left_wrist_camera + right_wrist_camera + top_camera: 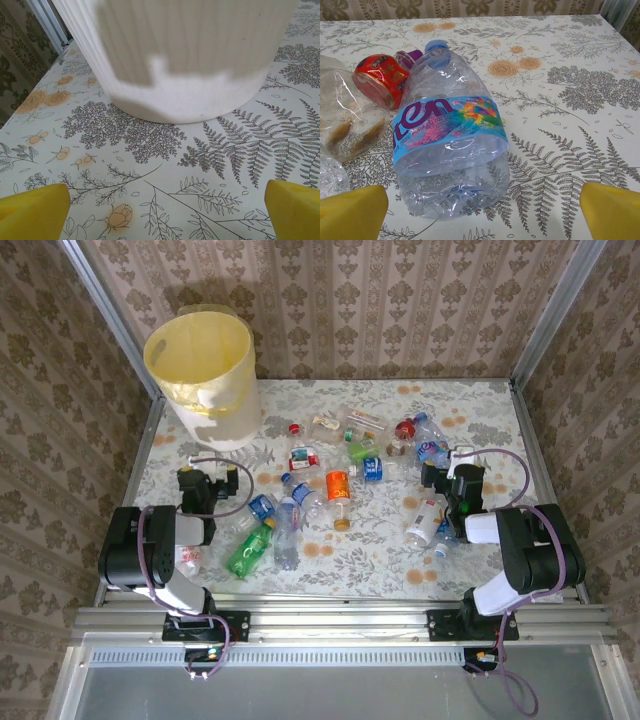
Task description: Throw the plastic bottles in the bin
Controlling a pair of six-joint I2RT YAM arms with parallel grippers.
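Observation:
The pale-yellow bin (203, 377) stands at the table's far left corner. Several plastic bottles (338, 487) lie scattered across the middle, among them a green one (250, 551). My left gripper (211, 470) hovers open just in front of the bin. In the left wrist view the bin's ribbed base (185, 60) is ahead of my left gripper (162, 220), and only tablecloth lies between its yellow fingertips (31, 212). My right gripper (450, 468) is open. A clear bottle with a blue label (450, 150) lies base-first just ahead of the right gripper (482, 217), untouched, with a red-labelled bottle (382, 80) behind it.
Wallpapered walls and metal frame posts (110, 320) close in the table on three sides. An aluminium rail (340, 620) runs along the near edge. A crushed clear bottle (342, 125) lies left of the blue-labelled one. Bare cloth (580, 100) stretches to the right.

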